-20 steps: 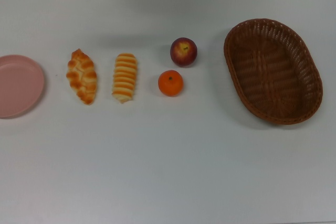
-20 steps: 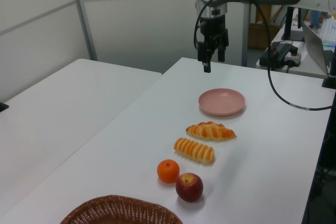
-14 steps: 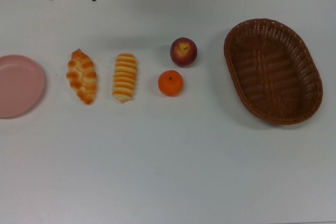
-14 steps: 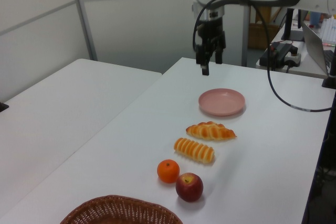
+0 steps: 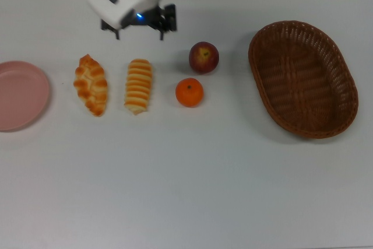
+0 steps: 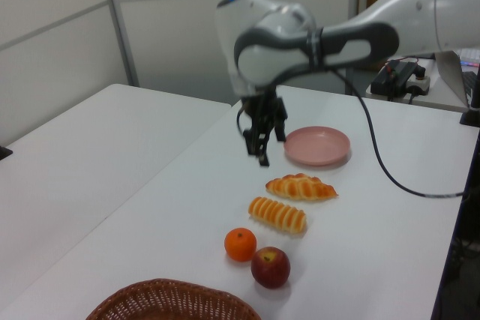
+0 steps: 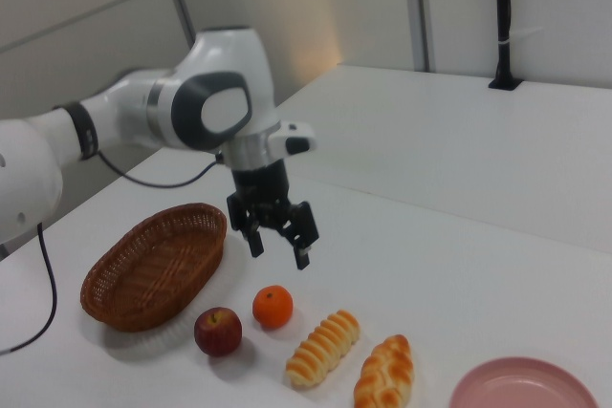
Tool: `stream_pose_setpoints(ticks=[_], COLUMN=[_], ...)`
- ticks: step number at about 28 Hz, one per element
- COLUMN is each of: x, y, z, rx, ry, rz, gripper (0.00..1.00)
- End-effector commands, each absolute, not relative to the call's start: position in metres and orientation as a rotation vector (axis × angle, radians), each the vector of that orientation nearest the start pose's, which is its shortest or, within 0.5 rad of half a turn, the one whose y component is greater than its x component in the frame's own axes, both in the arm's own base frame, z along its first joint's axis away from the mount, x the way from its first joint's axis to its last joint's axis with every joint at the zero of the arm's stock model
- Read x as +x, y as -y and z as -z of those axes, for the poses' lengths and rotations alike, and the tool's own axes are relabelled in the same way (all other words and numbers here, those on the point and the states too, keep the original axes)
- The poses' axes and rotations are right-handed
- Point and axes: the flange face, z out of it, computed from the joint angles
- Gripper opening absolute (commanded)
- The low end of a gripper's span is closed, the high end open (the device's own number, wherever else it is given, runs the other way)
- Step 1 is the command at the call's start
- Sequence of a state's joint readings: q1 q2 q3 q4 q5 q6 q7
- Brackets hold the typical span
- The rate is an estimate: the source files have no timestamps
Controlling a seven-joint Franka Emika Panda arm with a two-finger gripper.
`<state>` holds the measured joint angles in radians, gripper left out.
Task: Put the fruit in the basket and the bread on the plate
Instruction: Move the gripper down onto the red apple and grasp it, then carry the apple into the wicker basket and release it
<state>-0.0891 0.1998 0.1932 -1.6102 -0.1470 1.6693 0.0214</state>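
While the gripper (image 7: 278,238) is hanging released and empty, everything's sitting on a white table (image 5: 186,179) beside pale partition walls (image 6: 60,43).

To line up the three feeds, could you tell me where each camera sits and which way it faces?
Top view: overhead, looking straight down; gripper open, above the ridged roll.
Left view: raised beyond the basket, looking along the row towards the plate; arm shows.
Right view: the opposite end, plate nearest.
All share the apple.
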Motion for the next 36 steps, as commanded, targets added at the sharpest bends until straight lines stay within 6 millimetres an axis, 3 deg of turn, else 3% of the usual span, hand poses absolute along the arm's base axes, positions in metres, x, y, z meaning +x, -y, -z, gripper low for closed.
stream_pose_setpoints(ticks=[1, 6, 13, 27, 30, 36], x=[0.592, 0.574, 0.551, 0.532, 0.526, 0.524], y=[-0.073, -0.107, -0.134, -0.181, -0.197, -0.206], z=[-0.467, -0.436, -0.413, -0.392, -0.377, -0.354], rx=[-3.299, -3.337, -3.353, -3.366, -3.378, -3.401], ry=[0.042, 0.06, 0.095, 0.13, 0.162, 0.173], rz=[-0.115, -0.102, -0.112, -0.105, -0.135, -0.156], gripper=[1.0, 1.0, 1.0, 1.0, 1.0, 1.0])
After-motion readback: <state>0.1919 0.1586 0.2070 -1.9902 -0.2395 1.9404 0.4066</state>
